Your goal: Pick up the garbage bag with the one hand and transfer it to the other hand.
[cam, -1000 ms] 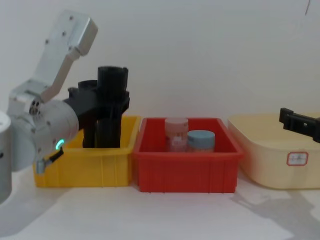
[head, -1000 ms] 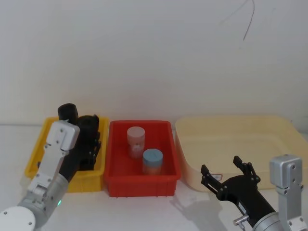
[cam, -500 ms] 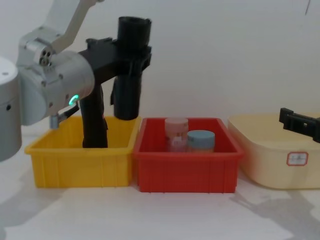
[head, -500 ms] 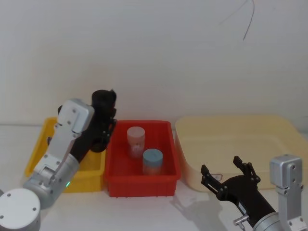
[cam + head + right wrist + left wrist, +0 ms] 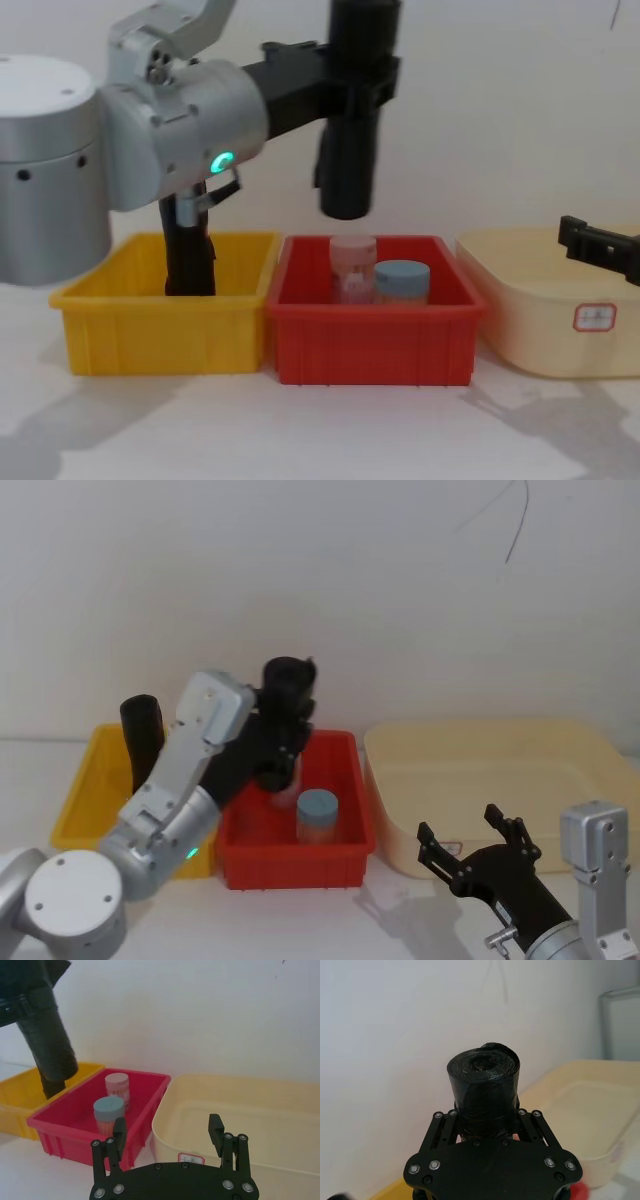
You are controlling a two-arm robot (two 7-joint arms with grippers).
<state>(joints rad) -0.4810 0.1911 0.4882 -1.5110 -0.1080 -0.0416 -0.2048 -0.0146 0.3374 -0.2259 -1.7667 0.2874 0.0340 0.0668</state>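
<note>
One hand (image 5: 358, 85) moved garbage bag (image 5: 347, 170) over red bin (image 5: 370, 345).

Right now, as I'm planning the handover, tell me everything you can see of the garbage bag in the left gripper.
The garbage bag is a wrinkled, slightly glossy black plastic roll, tightly wound, its spiral end showing in the left wrist view. It hangs upright in the air, clamped partway up by the left gripper, which alone touches it. Its lower end hovers over the red bin, just above the pink-lidded jar.
</note>
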